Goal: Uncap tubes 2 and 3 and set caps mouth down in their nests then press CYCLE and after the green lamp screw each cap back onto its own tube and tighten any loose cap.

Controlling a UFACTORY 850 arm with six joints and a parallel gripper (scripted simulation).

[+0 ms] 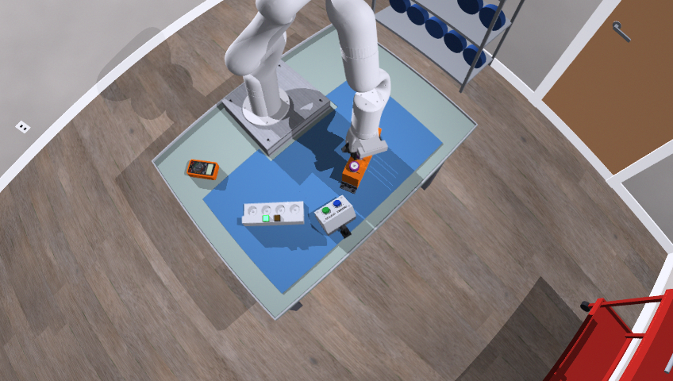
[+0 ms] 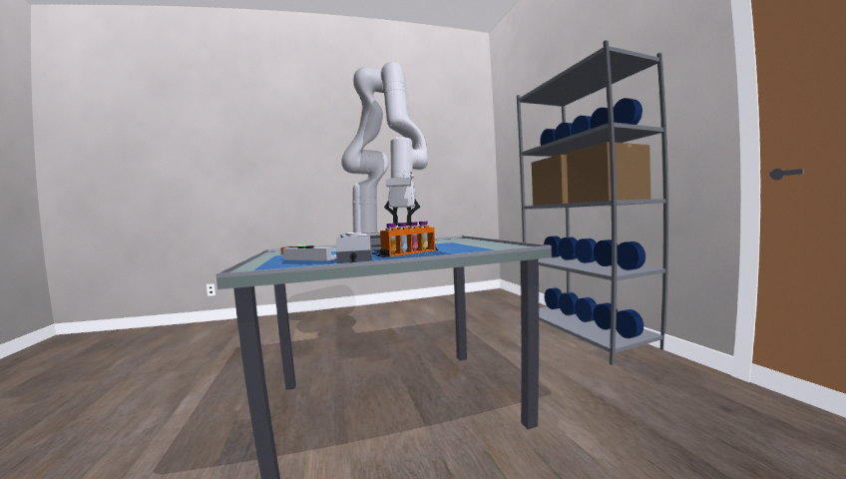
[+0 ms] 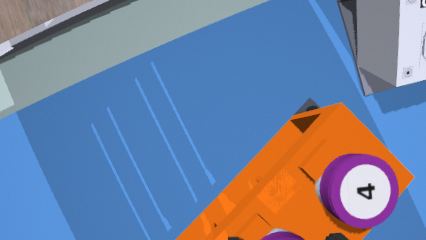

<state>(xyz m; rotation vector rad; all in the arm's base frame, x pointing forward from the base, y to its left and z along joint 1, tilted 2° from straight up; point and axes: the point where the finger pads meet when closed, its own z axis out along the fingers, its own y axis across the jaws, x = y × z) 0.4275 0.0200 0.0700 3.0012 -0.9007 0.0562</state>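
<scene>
The cap of tube 3 is where the action is, sitting on its tube in the orange decapping station on the table. The hand is right over it, fingers either side, but released: parted just a little, not squeezing anything. In the wrist view the cap of tube 4 is off at 2 o'clock, seated on its own tube. From the top view, the key housing is at about 7 o'clock from the station and the cap tray at 8 o'clock, all its nests bare, with the green lamp lit. So the aspirate step is over, and my read is we're in step 3, screwing caps back on, probably midway through regripping for another turn. Can't tell from here how tight that cap is. Next I'd close squarely on it, keep the wrist straight and turn it down until it stops, watching for slip or a fingertip nudging the neighbour at 2 o'clock. Then check the other caps before the green READY key, and leave blue CYCLE alone, since it's one run only.
</scene>
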